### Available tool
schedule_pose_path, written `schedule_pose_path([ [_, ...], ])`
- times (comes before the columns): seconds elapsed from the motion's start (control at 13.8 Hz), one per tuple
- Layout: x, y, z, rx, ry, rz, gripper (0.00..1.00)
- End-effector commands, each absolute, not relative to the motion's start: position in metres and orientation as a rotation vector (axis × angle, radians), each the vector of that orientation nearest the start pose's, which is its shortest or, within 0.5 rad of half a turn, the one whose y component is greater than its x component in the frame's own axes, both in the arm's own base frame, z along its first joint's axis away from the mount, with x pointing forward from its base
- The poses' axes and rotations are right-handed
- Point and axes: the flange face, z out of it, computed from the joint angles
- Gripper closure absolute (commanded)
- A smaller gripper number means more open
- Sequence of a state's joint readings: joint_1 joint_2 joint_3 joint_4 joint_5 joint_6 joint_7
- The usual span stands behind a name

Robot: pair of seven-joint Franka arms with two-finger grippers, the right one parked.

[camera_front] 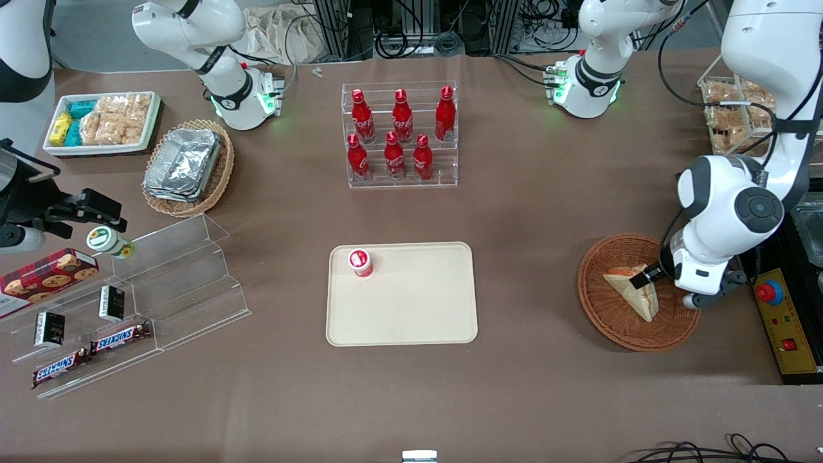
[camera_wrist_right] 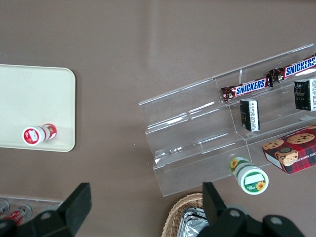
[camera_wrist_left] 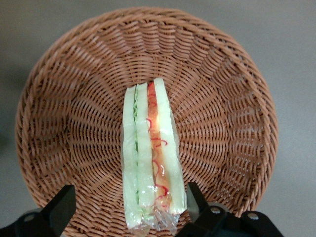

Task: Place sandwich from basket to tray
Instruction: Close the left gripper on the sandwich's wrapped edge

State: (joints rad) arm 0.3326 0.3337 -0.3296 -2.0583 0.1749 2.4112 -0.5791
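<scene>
Sandwich [camera_front: 633, 290] lies in the round reddish-brown basket [camera_front: 604, 312] toward the working arm's end of the bench [camera_front: 546, 212], its filling edge of green, pale and red stripes turned up toward the wrist camera; the tool [camera_wrist_left: 129, 205] hangs directly above it, released, its 2 fingers [camera_wrist_left: 59, 207] spread wide with the wrapped wedge between them and neither one touching it; the cream tray [camera_front: 411, 308] sits mid-bench, well apart from the basket, carrying 1 small red-and-white bottle [camera_front: 361, 262] near one corner.
</scene>
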Motion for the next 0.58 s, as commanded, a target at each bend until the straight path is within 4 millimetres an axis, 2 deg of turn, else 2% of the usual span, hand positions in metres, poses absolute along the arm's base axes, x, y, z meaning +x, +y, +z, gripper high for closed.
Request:
schedule_pose_path([
  [0.0,0.589,0.006,0.280,-3.039,-0.758,-0.100,0.00],
  [0.07,0.590,0.006,0.280,-3.036,-0.775,-0.103,0.00],
  [0.29,0.591,0.003,0.260,-3.045,-0.832,-0.107,0.01],
  [0.51,0.593,0.003,0.253,-3.044,-0.857,-0.099,0.00],
])
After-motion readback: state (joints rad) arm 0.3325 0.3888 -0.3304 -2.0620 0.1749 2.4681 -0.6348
